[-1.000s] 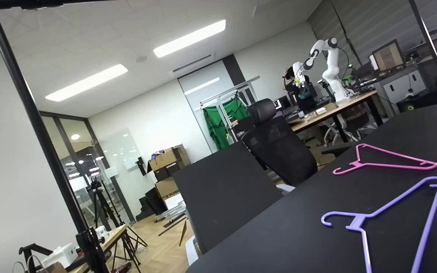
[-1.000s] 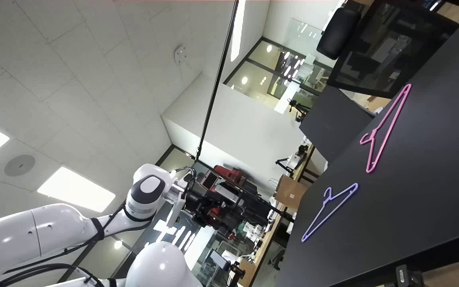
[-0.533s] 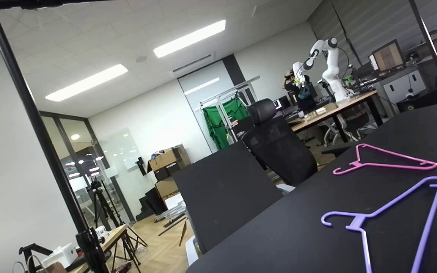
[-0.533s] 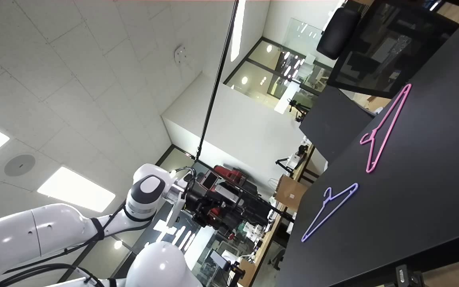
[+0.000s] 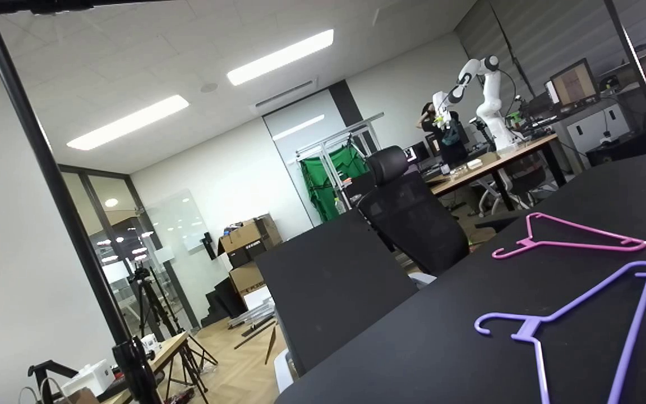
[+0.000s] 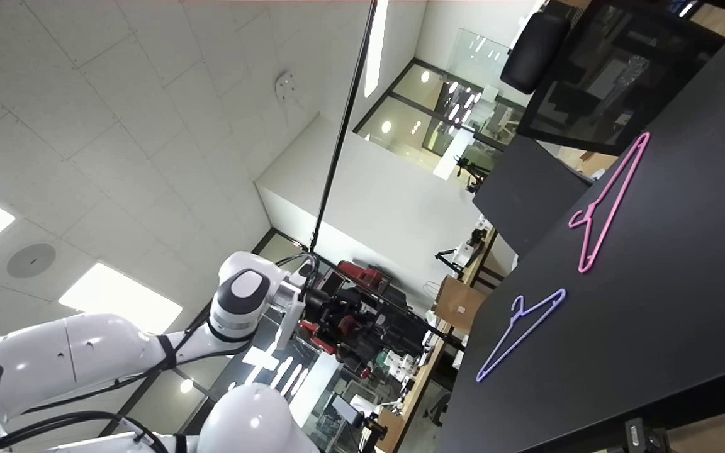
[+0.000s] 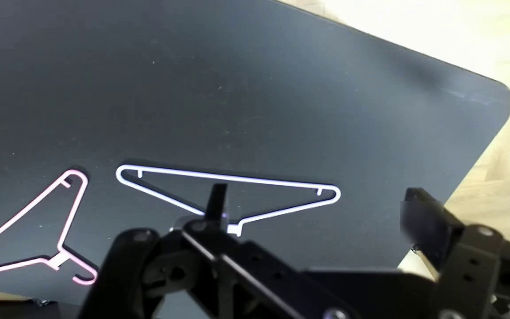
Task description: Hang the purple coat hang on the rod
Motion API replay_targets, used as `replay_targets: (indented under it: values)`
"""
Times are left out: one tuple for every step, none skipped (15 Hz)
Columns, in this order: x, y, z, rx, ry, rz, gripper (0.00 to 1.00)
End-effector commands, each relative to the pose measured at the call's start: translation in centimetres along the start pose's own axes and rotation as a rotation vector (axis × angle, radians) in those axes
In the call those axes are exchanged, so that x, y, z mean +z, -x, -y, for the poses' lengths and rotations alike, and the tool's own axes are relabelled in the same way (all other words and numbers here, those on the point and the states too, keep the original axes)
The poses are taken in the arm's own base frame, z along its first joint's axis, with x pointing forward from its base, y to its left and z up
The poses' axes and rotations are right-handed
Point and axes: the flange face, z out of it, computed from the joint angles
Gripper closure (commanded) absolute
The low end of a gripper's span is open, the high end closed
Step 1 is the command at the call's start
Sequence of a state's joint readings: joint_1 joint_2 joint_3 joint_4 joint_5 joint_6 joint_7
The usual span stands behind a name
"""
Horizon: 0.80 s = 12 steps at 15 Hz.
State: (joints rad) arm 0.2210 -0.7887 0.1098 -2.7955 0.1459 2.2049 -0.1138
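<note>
The purple coat hang lies flat on the black table in both exterior views [image 5: 527, 328] [image 6: 516, 318] and in the wrist view [image 7: 237, 178]. The rod is the thin black bar at the top left of an exterior view [image 5: 42, 5]; it also crosses the upper middle of an exterior view [image 6: 342, 126]. It is out of the wrist view. My gripper [image 7: 317, 195] is open and empty above the table, with its fingers wide apart. In the wrist view the left finger covers the hanger's hook and part of its neck. In an exterior view the gripper [image 6: 356, 333] blends into the dark background.
A pink-magenta hanger [image 7: 74, 213] lies beside the purple one; it shows in both exterior views [image 5: 586, 245] [image 6: 589, 212]. Black uprights [image 5: 48, 168] [image 5: 631, 56] stand on either side. The table [image 7: 237, 88] ends at a rounded corner. An office chair [image 5: 413, 213] stands behind it.
The arm and gripper have shifted a little to the right in an exterior view during the last half second. Both hangers and the rod have not moved. A background person has moved slightly.
</note>
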Motion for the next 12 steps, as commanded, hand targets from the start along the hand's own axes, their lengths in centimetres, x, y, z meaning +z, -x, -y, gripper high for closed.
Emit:
replay_targets:
  values:
    - [3.5, -3.9, -6.0, -0.058, 0.034, 0.038, 0.00]
    - [4.3, -4.6, -7.7, -0.089, 0.046, 0.056, 0.00]
    - [5.1, -5.4, -9.8, -0.109, 0.065, 0.076, 0.00]
    - [6.0, -6.1, -11.6, -0.148, 0.072, 0.105, 0.00]
    - [6.8, -7.0, -13.3, -0.198, 0.070, 0.142, 0.00]
    - [7.6, -8.1, -14.5, -0.249, 0.063, 0.175, 0.00]
    - [8.3, -9.4, -15.8, -0.295, 0.061, 0.200, 0.00]
    - [9.0, -10.8, -17.0, -0.343, 0.064, 0.224, 0.00]
    - [9.8, -12.4, -17.9, -0.372, 0.082, 0.234, 0.00]
    - [10.5, -14.0, -18.7, -0.389, 0.108, 0.239, 0.00]
    - [11.2, -15.6, -19.4, -0.402, 0.132, 0.246, 0.00]
    - [12.2, -17.3, -19.9, -0.423, 0.142, 0.253, 0.00]
